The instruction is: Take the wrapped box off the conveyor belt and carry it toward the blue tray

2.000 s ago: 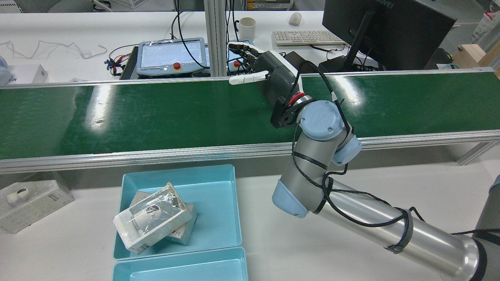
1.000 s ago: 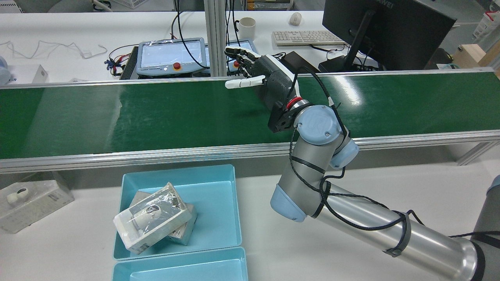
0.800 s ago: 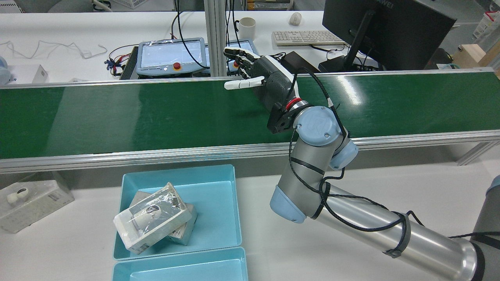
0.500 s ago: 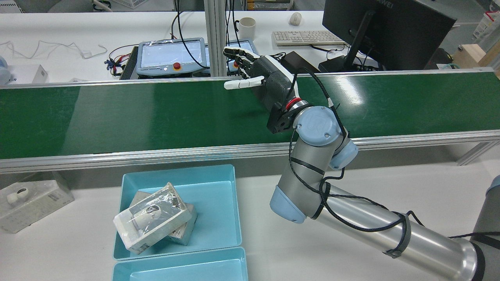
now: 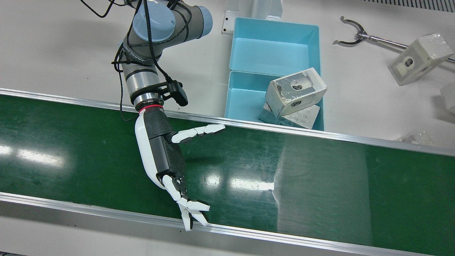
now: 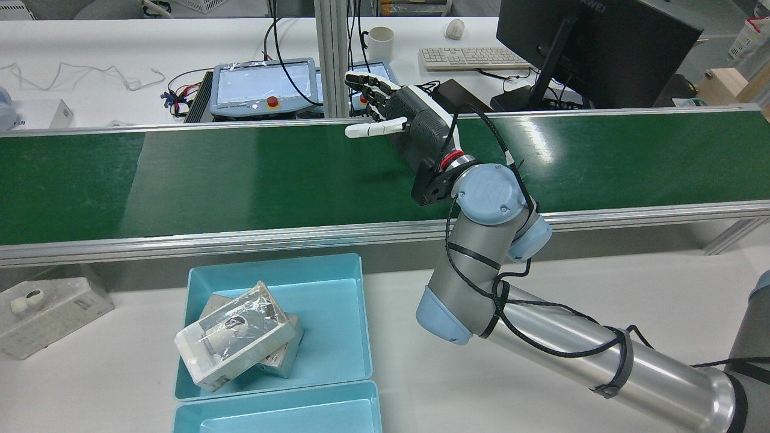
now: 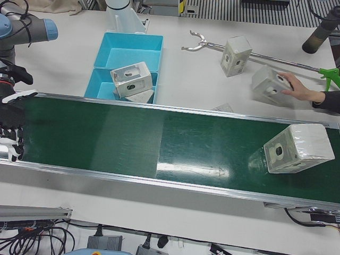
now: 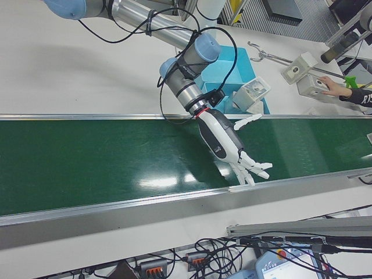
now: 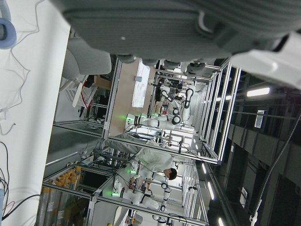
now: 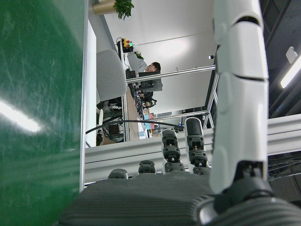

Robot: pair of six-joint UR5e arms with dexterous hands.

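Observation:
One wrapped box [image 7: 298,149] lies on the green conveyor belt [image 5: 320,185], at the far end from my right hand; only the left-front view shows it whole. My right hand [image 5: 163,156] hovers open over the belt with its fingers spread toward the far rail and nothing in it, as also seen on the right hand [image 6: 409,129] from behind. The blue tray [image 5: 241,106] sits beside the belt's near rail and holds two wrapped boxes [image 5: 295,90] stacked askew. Of my left hand [image 9: 164,28] only a dark palm, fingertips and part of the white thumb show, in its own view.
A second blue tray [image 5: 272,53] adjoins the first. A person's hand [image 7: 297,93] rests on a box on the white table, beside another box [image 7: 236,53] and a grabber tool [image 5: 359,33]. One more box [image 6: 51,307] lies left of the tray.
My right hand shifted a little to the left along the belt and then held still, open throughout. The sheen on the belt moved. The boxes in the tray did not move.

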